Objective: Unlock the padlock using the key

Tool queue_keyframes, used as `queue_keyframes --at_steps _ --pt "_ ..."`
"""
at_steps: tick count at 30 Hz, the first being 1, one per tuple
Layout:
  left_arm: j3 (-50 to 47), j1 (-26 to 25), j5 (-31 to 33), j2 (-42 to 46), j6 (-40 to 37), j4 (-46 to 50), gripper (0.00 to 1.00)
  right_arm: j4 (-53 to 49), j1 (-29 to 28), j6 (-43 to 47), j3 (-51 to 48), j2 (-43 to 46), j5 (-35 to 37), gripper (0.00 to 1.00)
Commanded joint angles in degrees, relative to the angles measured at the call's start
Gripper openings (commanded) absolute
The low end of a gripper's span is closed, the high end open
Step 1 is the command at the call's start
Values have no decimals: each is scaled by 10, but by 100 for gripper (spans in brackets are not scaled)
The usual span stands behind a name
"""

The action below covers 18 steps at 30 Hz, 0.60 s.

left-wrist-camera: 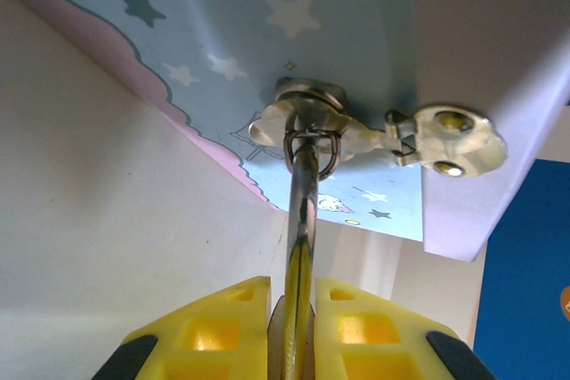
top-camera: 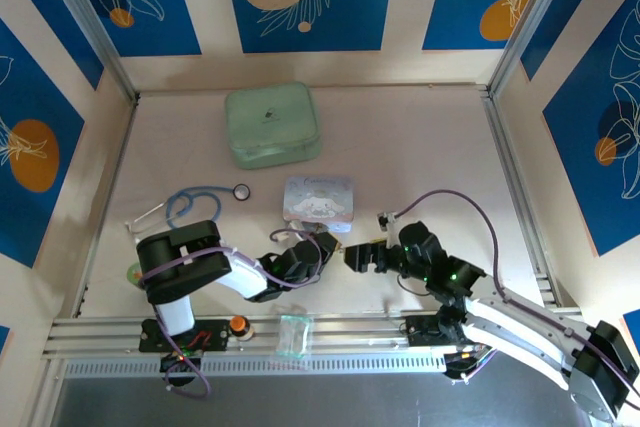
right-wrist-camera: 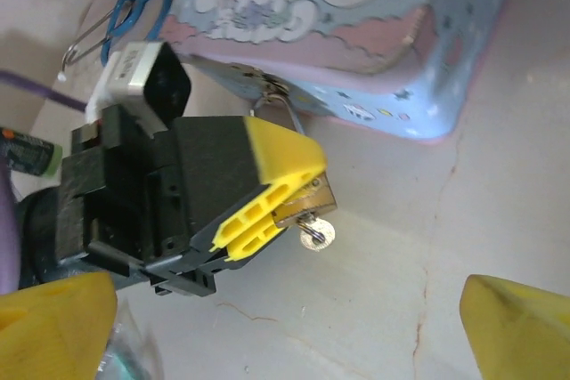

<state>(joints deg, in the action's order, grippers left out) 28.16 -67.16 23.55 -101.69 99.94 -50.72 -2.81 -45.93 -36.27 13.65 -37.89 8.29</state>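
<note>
The small brass padlock [right-wrist-camera: 307, 204] is clamped between the yellow fingers [right-wrist-camera: 276, 157] of my left gripper [top-camera: 325, 249], which is shut on it. Its thin shackle [left-wrist-camera: 305, 184] runs up through the latch of the lavender cartoon tin [top-camera: 318, 197]. The tiny silvery key [right-wrist-camera: 317, 234] sticks out of the padlock's underside, round head hanging free. My right gripper [right-wrist-camera: 289, 313] sits just right of the padlock, jaws wide open, touching neither key nor lock. In the left wrist view the padlock's brass edge [left-wrist-camera: 303, 309] shows between the shut pads.
A mint-green square tin [top-camera: 272, 125] stands at the back. A blue stethoscope lies to the left. A small bottle with an orange cap [top-camera: 238, 324] and a small clear bag [top-camera: 293, 332] rest on the near rail.
</note>
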Motion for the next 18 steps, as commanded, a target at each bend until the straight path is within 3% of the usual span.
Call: queue_keyframes --at_steps 1,6,9,12,18 --pt "-9 -3 -49 5 -13 62 0 -5 -25 98 -2 3 84 99" --pt "-6 8 -78 30 -41 108 0 15 -54 107 3 -41 106 98" --pt "-10 12 -82 48 -50 138 0 33 -83 132 9 -74 121 90" --pt "-16 17 -86 62 -58 141 0 67 -118 160 9 -108 164 84" --pt "-23 25 -104 62 -68 116 0 90 -149 199 32 -190 179 83"
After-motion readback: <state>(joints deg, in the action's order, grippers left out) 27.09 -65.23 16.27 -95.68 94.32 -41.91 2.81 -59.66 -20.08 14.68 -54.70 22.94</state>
